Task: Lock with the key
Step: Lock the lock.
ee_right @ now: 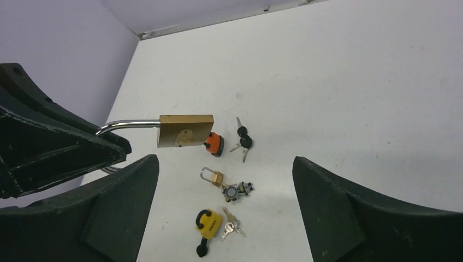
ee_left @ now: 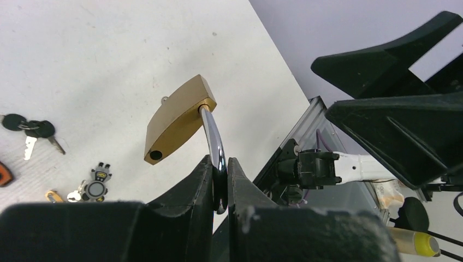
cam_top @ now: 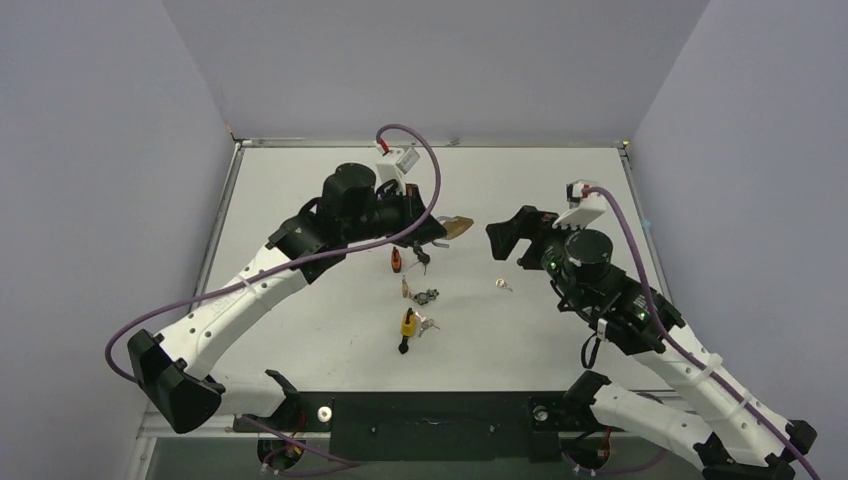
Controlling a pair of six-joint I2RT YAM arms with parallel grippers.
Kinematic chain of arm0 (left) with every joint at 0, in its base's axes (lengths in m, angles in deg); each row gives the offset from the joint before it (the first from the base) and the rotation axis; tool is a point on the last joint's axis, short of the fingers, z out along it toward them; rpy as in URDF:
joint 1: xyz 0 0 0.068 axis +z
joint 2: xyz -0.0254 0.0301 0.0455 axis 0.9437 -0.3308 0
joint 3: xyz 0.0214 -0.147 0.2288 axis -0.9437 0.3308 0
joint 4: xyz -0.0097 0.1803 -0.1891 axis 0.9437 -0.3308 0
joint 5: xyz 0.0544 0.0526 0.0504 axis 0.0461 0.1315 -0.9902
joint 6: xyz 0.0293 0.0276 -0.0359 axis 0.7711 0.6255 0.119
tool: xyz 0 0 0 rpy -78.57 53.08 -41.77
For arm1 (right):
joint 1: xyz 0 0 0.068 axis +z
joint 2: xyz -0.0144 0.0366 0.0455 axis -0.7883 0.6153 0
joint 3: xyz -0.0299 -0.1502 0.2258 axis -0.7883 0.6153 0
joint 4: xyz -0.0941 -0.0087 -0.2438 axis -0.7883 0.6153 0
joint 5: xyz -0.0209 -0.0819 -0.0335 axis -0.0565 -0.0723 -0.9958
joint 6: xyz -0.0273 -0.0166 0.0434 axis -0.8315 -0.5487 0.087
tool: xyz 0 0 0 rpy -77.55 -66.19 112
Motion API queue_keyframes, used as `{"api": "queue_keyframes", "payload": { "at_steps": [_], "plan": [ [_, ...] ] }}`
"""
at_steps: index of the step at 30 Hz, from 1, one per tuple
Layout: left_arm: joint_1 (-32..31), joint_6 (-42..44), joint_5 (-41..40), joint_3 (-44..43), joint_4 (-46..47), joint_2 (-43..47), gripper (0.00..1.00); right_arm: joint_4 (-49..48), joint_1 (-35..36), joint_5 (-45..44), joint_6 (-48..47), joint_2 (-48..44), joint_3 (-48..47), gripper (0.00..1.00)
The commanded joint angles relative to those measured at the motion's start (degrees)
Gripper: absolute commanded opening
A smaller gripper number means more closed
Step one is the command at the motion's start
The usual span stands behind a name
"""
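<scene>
1. You're looking at a white table (cam_top: 300,200) closed in by pale lilac walls, with both arms reaching in from the near edge.
2. Your brass padlock (ee_left: 174,120) is held up off the table near its middle, body tilted and pointing right toward the other arm.
3. Its shackle (ee_left: 214,139) runs back between the fingers. On the same face of the body a round hole stands empty, so the shackle's free end is out.
4. Your left claw (ee_left: 220,170) is clamped tight on that shackle, with both fingers pressed against the metal.
5. Your right claw (cam_top: 503,243) hangs just right of the padlock with its jaws spread wide, facing it and holding nothing.
6. On the table just near of the held padlock lie an orange padlock (ee_right: 214,144) and, to its right, a pair of black-headed keys (ee_right: 242,139).
7. Nearer again lies a small brass padlock (ee_right: 213,177) with a robot-shaped fob (ee_right: 238,191) at its right.
8. Nearest you in that row is a yellow padlock (ee_right: 208,224), with a small bunch of keys (ee_right: 230,228) touching its right side.
9. A small silvery piece (cam_top: 503,285) lies alone on the table near the right claw; it's too small to tell what it is.
</scene>
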Motion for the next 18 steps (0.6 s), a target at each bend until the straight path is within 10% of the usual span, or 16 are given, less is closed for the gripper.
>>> {"api": "queue_keyframes", "payload": {
  "at_steps": [1,8,18],
  "plan": [
    [0.5,4.3,0.8,-12.5,0.1,0.1,0.0,-10.6,-12.3,23.0,-3.4,-0.9,-0.5,0.88],
    [1.5,2.6,5.0,-24.4,-4.6,-3.5,0.0,-44.7,-32.1,54.3,10.7,-1.3,8.1,0.88],
    [4.1,-6.2,10.3,-33.6,0.3,-6.6,0.0,-80.2,-33.1,61.0,30.3,8.0,9.9,0.9]
  ]
}}
